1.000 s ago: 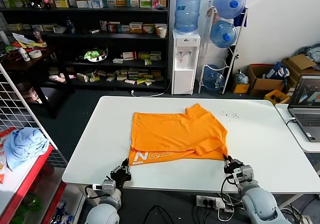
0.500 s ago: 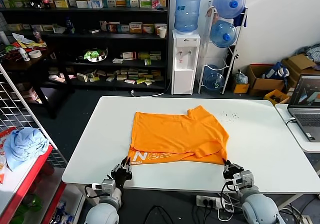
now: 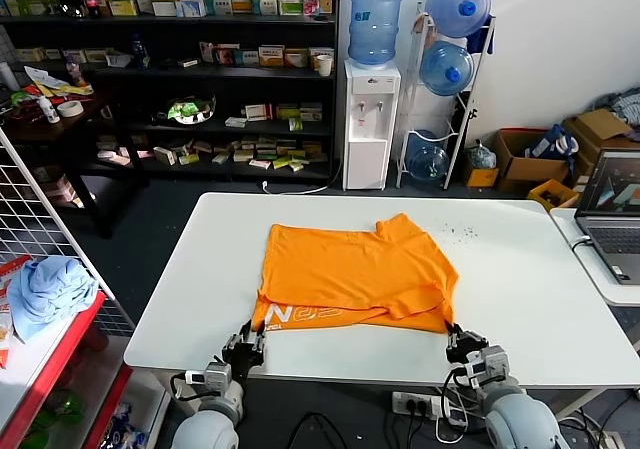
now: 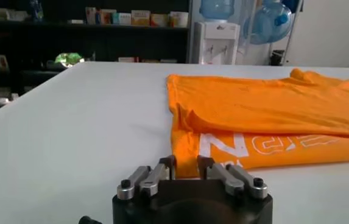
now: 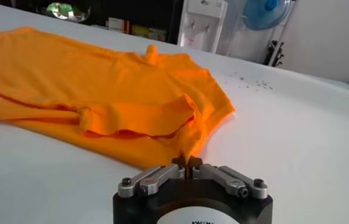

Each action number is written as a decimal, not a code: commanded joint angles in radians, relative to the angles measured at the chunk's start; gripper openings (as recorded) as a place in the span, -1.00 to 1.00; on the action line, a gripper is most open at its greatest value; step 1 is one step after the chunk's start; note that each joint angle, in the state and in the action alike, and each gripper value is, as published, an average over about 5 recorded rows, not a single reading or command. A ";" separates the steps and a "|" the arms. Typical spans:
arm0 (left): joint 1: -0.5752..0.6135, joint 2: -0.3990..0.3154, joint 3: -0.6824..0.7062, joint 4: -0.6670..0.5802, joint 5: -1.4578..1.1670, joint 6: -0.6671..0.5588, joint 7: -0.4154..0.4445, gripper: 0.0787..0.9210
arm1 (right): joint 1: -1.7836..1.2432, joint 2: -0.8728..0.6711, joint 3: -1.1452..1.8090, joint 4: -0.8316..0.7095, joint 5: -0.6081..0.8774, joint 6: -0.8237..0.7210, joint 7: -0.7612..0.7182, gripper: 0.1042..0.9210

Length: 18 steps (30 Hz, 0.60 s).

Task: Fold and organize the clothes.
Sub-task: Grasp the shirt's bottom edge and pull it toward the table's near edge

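Both arms reach up from below the near edge of the table (image 3: 180, 299). Left gripper (image 4: 186, 165) low at that edge, its fingers slightly parted. Right gripper (image 5: 187, 163) low at the same edge, its fingers pressed together.

A bright orange T-shirt (image 3: 352, 274) with white printed lettering (image 3: 308, 315) along its near strip lies on a plain white table (image 3: 520, 289). At the table's near edge are two black grippers with silver-grey fingers, the left gripper (image 3: 243, 343) and the right gripper (image 3: 461, 341).
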 commanded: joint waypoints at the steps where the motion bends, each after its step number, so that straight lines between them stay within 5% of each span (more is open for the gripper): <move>1: 0.015 0.014 0.001 -0.020 0.001 0.001 -0.002 -0.55 | -0.043 -0.014 0.005 0.047 -0.001 -0.001 0.001 -0.92; 8: 0.072 0.054 0.000 -0.113 -0.002 0.005 -0.011 -0.94 | -0.113 -0.036 0.018 0.094 -0.009 -0.010 -0.003 -0.92; 18: 0.156 0.062 0.000 -0.185 0.014 0.006 -0.007 -0.95 | -0.219 -0.039 0.044 0.163 -0.024 -0.029 -0.002 -0.86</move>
